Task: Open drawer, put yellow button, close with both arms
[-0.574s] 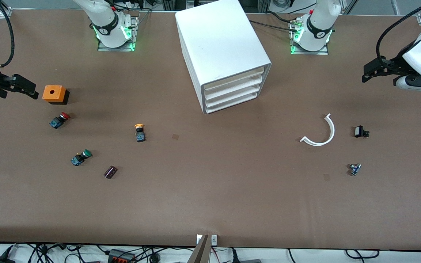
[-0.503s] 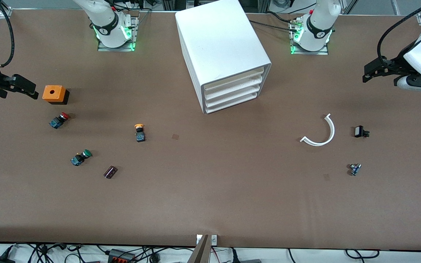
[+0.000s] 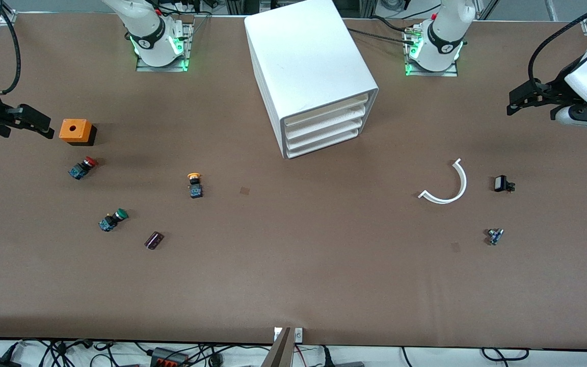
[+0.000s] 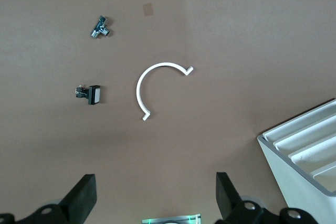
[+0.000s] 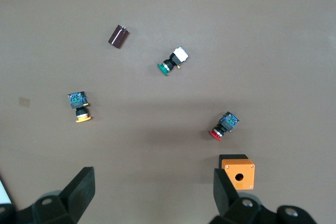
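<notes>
The white cabinet stands mid-table between the arm bases, and its corner shows in the left wrist view. Its top drawer is shut, like the three below. The yellow button lies on the table toward the right arm's end, nearer the front camera than the cabinet; it also shows in the right wrist view. My left gripper is open and empty, up over the left arm's end of the table. My right gripper is open and empty beside the orange box.
An orange box, a red-capped button, a green-capped button and a dark cylinder lie toward the right arm's end. A white arc, a black part and a metal fitting lie toward the left arm's end.
My left gripper has stayed where it was. The right gripper and all objects have stayed put.
</notes>
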`<state>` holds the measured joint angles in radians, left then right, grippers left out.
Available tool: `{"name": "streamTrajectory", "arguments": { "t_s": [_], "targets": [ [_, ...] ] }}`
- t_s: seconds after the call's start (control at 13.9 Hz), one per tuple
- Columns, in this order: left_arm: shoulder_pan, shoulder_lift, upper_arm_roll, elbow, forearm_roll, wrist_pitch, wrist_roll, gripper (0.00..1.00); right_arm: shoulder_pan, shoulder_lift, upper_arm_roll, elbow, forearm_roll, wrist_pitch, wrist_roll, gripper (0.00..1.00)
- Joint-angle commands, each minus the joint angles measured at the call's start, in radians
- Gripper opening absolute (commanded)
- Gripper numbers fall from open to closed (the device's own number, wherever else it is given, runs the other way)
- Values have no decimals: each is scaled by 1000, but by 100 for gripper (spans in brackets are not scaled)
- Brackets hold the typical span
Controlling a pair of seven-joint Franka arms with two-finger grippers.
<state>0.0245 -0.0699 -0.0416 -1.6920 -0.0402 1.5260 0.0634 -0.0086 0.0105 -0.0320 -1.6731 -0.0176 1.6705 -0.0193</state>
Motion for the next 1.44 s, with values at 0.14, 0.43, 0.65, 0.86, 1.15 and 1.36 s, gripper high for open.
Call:
{"name": "streamTrajectory", "arguments": {
  "t_s": [0.14,0.43,0.65,0.86,1.15,1.36],
  "targets": [
    [-8,22,-12,17,-1,-17,-2,100,36,51,12,-11,2,9,-14,100],
    [-78,79,-18,15,-18,-69,13,100,102,135,12,-10,5,34,-11,100],
    [-124,122,-20,14,-146,-128,18,100,142,213,12,-10,5,35,-13,100],
    [-112,174,-20,12,-320,-130,192,100,193,285,14,-10,7,82,-5,100],
    [-101,283,-20,3,-542,-130,389,100,259,413,14,-10,16,210,4,100],
    [-94,425,-20,-8,-766,-130,597,100,303,494,14,-10,71,300,-16,100]
  ]
}}
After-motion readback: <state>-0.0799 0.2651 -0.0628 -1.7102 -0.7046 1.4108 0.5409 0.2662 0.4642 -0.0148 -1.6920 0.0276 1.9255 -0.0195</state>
